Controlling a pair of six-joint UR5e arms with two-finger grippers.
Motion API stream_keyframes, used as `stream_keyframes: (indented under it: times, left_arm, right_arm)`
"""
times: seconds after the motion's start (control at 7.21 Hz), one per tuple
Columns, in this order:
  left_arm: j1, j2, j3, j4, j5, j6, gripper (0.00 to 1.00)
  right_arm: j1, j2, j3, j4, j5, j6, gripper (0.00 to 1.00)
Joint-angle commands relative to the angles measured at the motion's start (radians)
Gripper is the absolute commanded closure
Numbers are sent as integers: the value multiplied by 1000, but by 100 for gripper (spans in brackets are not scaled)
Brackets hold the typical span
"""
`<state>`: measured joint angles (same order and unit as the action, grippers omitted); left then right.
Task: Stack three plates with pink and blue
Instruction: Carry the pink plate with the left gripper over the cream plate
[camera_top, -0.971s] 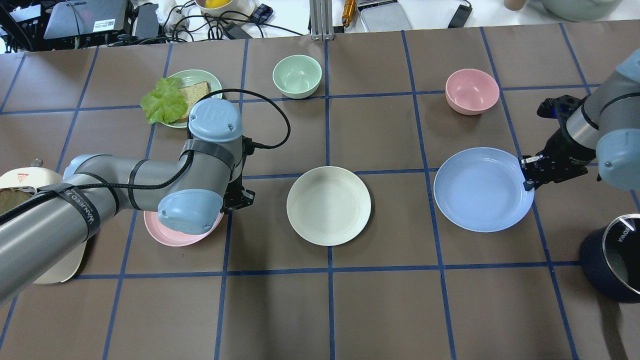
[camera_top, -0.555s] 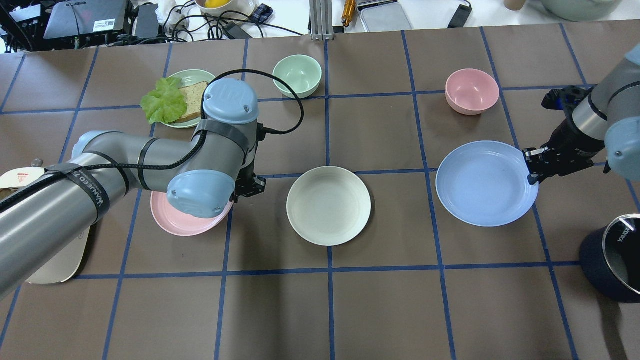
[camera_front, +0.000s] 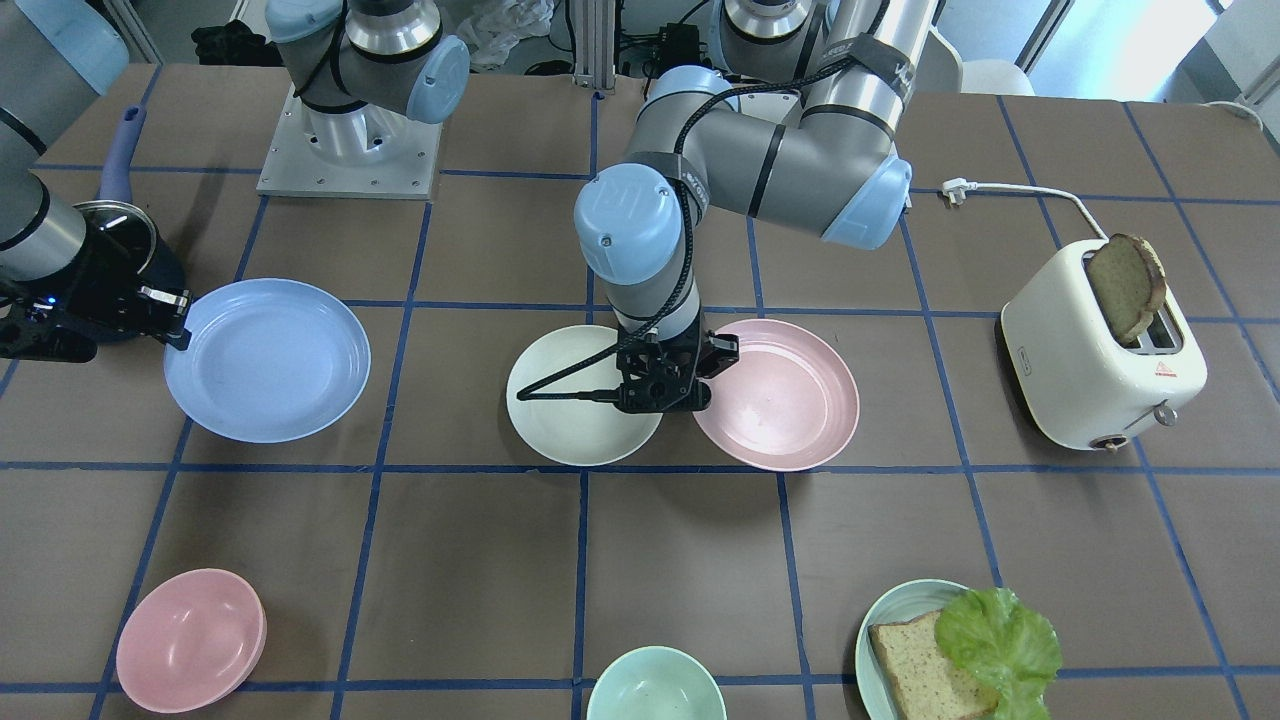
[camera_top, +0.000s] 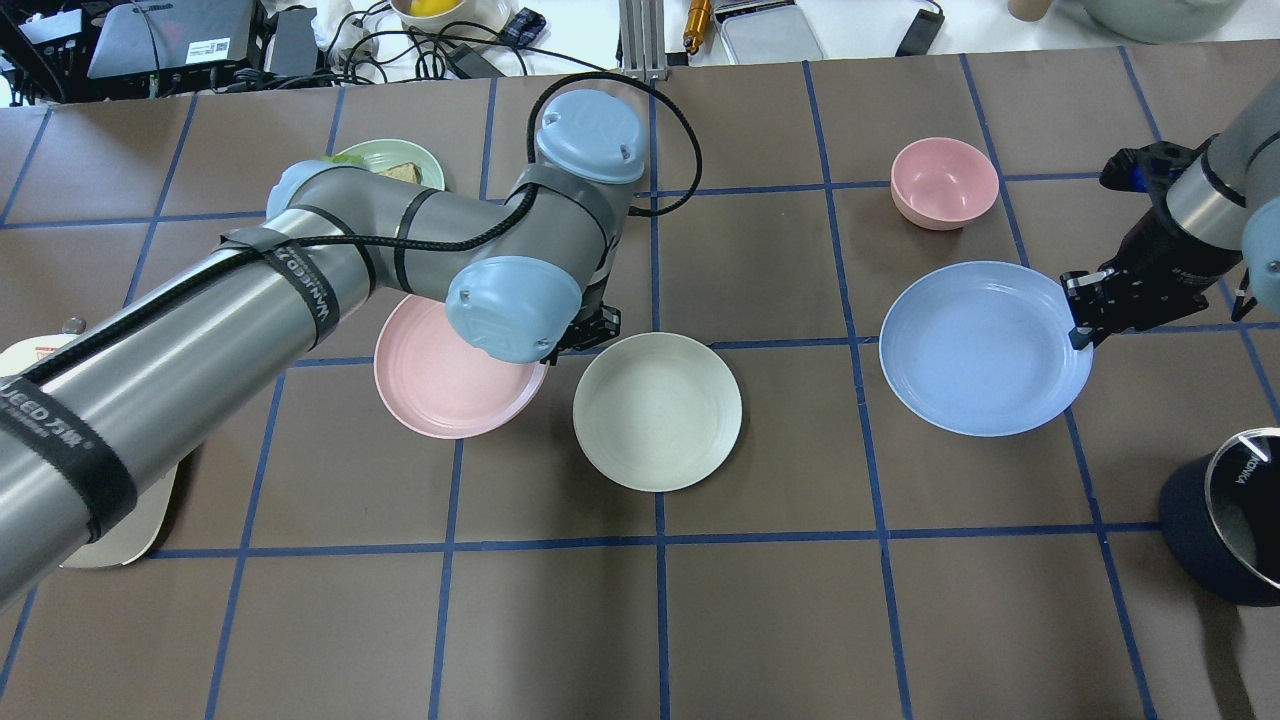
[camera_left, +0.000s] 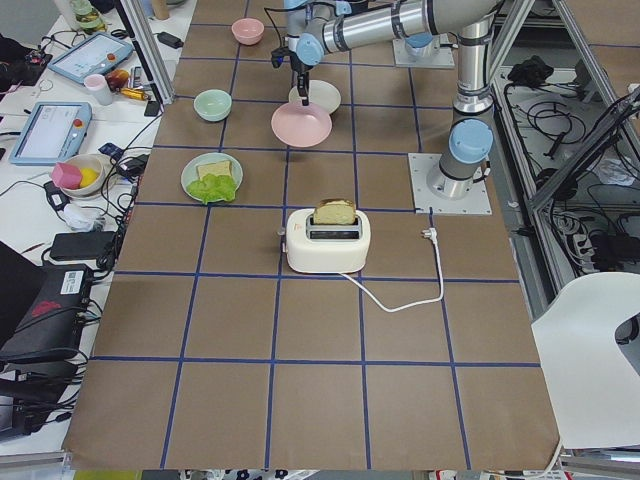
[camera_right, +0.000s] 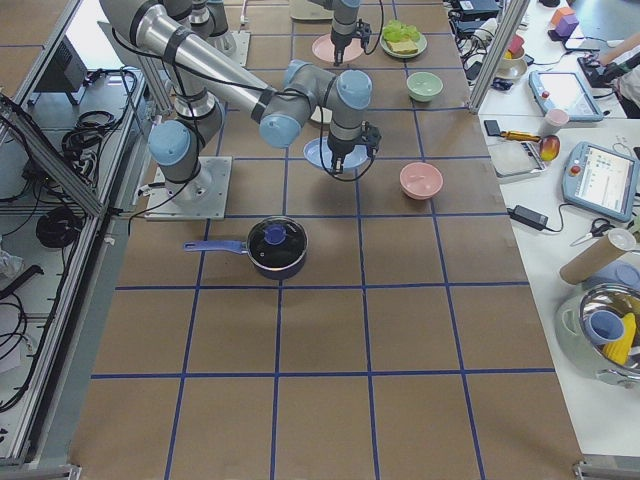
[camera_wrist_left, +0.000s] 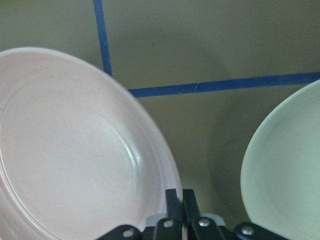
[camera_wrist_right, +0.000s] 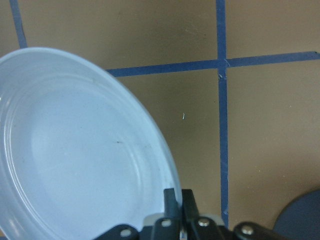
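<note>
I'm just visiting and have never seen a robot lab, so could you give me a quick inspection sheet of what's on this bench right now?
Surface: brown table marked with a blue tape grid.
Job's things: pink plate and blue plate each gripped by the rim; cream plate lies between them, nothing stacked yet.
Clutter: toaster holding a bread slice, lidded pot, pink bowl, mint bowl, plate with bread and lettuce.
Grippers: left gripper shut on the pink plate; right gripper shut on the blue plate.
Cables: black cable looped along the left arm; toaster cord on the table, plug loose.
Surroundings: side bench with tablets and wiring.
</note>
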<state>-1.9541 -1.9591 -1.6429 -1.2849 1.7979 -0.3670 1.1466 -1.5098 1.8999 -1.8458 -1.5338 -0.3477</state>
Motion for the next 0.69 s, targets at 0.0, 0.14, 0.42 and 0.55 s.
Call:
stream_keyframes:
  times: [0.0, 0.14, 0.42, 0.55]
  left_arm:
    - [-69, -87, 96, -16, -5, -111, 100]
    - [-98, -131, 154, -49, -5, -163, 100]
    - [-143, -210, 236, -54, -9, -290, 100]
    - [-169, -249, 306, -63, -20, -308, 100]
  right_arm:
    - [1, 6, -18, 23, 1, -1, 100]
    - [-1, 10, -18, 25, 0, -1, 100]
    - [1, 6, -19, 23, 1, 1, 100]
    - [1, 10, -22, 23, 0, -1, 100]
